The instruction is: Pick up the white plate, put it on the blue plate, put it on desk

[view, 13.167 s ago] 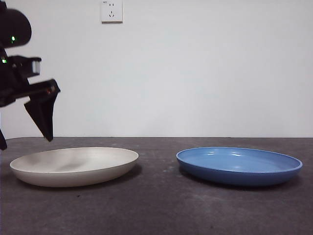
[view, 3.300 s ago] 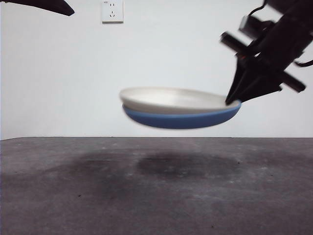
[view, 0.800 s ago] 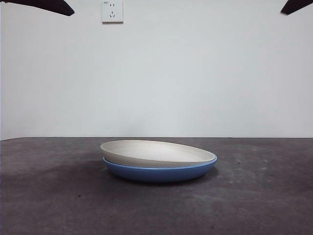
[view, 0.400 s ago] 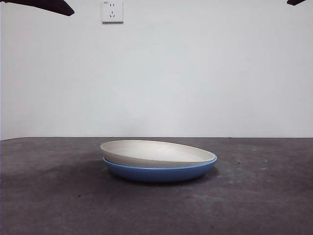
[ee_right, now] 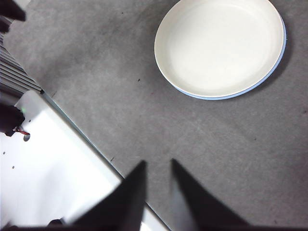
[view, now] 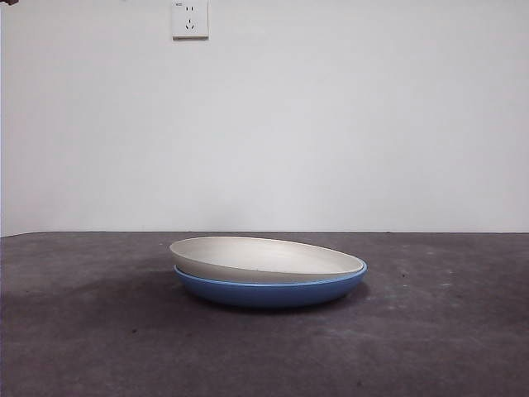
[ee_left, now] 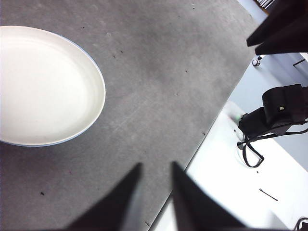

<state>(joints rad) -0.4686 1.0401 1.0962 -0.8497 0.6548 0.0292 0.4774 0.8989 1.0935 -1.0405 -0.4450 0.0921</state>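
Note:
The white plate (view: 264,255) lies nested in the blue plate (view: 273,294), and the stack rests in the middle of the desk (view: 446,331). Nothing touches the plates. Seen from the left wrist, the white plate (ee_left: 43,86) lies well away from my left gripper (ee_left: 156,164), which is partly open, closing, and holds nothing. From the right wrist, the white plate (ee_right: 219,45) shows a thin blue plate rim (ee_right: 278,65) around it. My right gripper (ee_right: 158,161) is high above the desk, slightly open, closing and holding nothing. Of the grippers, only a small black tip appears in the front view, at the top left corner.
A wall socket (view: 188,18) sits high on the white wall behind. Beyond the desk's edge lies a white base (ee_left: 250,192) carrying a black device with cables (ee_left: 274,110). The other arm's black jaws (ee_left: 281,26) show in the left wrist view.
The black arm tip at the front view's top right corner has drawn out of the picture, and the left one almost has. The stacked plates were apart earlier.

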